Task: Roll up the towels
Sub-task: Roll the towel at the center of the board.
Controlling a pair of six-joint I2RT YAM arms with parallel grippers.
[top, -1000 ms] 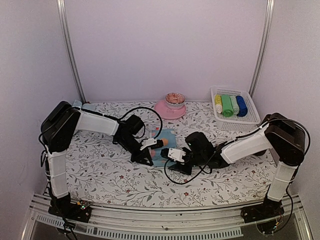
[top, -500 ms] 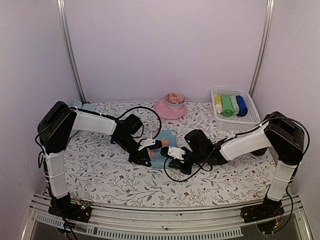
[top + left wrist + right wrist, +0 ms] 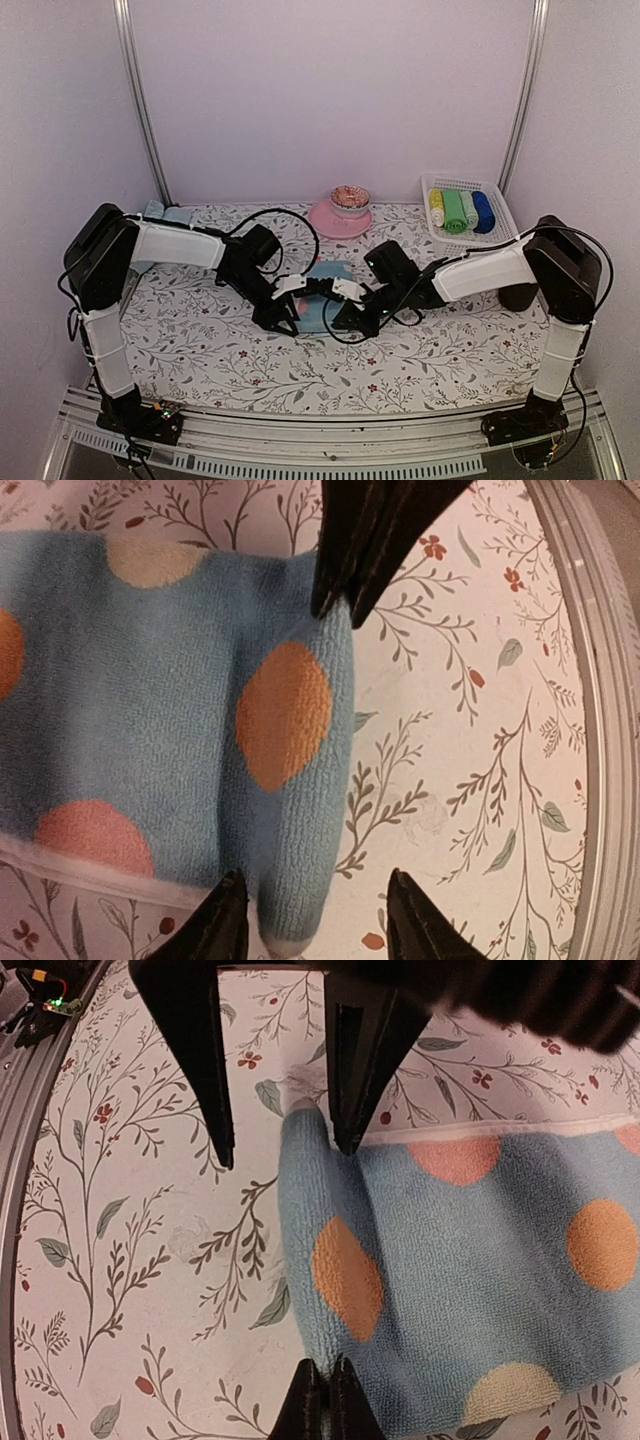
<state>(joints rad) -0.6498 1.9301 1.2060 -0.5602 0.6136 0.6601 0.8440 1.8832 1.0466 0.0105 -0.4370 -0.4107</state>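
Flanking the spotted towel [image 3: 150, 700] (pink plate [image 3: 322, 221] behind), left fingers [image 3: 225, 927] spread, right fingers [image 3: 308, 1410] pressed together.

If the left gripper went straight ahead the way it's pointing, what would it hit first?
The left gripper straddles the folded edge of the towel; straight ahead, that fold and the table under it come first.

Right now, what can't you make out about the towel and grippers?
Right wrist: whether the shut right gripper pinches the towel; its tips sit at the bottom edge.
Left wrist: the towel's far side, cut by the left edge.
Top external: the towel's fold, under the left gripper and right gripper; a pale cloth mostly behind the left arm.
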